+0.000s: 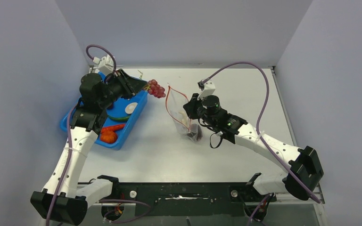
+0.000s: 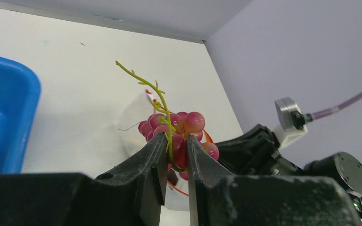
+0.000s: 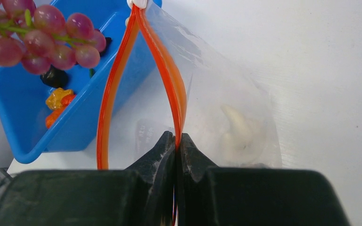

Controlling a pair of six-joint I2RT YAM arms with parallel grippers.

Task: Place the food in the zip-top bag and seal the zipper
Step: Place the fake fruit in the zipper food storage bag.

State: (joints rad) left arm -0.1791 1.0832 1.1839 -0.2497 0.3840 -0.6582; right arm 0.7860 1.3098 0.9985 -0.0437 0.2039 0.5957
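Observation:
A bunch of pink-red toy grapes (image 1: 156, 88) with a green stem hangs just left of the zip-top bag's mouth, above the table. My left gripper (image 2: 175, 146) is shut on the grapes (image 2: 188, 125) at the stem. The clear zip-top bag (image 1: 181, 113) stands open, and its red zipper (image 3: 169, 80) forms a loop. My right gripper (image 3: 176, 141) is shut on one side of that zipper edge and holds the mouth up. Inside the bag lie a white piece (image 3: 238, 132) and a dark piece (image 1: 194, 133).
The blue bin (image 1: 128, 129) sits at the left, under my left arm. It holds orange-red pieces (image 1: 109, 134), a white disc (image 1: 131, 108), a green piece and a dark piece (image 3: 54, 76). Grey walls close the table at the back and on both sides.

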